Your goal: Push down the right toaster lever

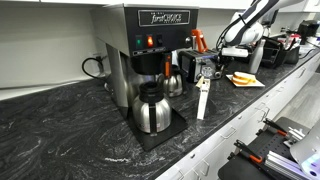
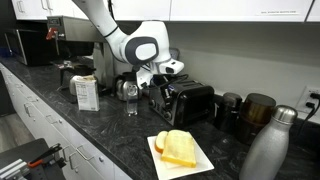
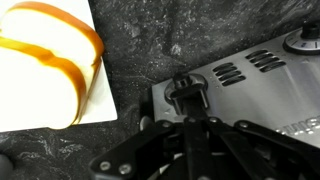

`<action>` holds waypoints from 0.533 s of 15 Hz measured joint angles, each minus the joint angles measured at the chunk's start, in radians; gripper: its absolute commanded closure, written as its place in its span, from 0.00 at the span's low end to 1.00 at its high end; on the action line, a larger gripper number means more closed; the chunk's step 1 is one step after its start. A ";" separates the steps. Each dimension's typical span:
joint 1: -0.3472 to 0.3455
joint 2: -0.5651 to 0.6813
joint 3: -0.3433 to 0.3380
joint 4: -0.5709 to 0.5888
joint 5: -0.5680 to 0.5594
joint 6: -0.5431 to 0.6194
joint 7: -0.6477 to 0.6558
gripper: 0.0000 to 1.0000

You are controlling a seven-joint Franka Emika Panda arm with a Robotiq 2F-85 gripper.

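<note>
One dark marbled countertop carries one black-and-steel coffee brewer, one small chrome-fronted, black-sided toaster and, in front of the toaster, one square white plate holding two bread slices. One gripper, jaws clenched on nothing, sits at one black toaster lever.

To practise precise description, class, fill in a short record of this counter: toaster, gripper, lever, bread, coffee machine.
toaster: chrome-fronted, on the dark counter
gripper: shut, nothing held
lever: black knob at the toaster's end, right by the gripper
bread: slices on a white plate near the toaster
coffee machine: large, steel carafe on its base
</note>
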 measured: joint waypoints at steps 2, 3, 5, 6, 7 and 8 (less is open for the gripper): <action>0.000 -0.003 0.000 -0.001 0.000 0.000 0.000 1.00; 0.000 -0.003 0.000 -0.001 0.000 0.000 0.000 1.00; 0.000 -0.003 0.000 -0.001 0.000 0.000 0.000 0.73; 0.000 -0.003 0.000 -0.001 0.000 0.000 0.000 0.67; 0.000 -0.003 -0.001 -0.001 -0.001 0.000 0.000 0.61; -0.002 -0.006 -0.003 -0.004 -0.001 -0.001 0.000 0.56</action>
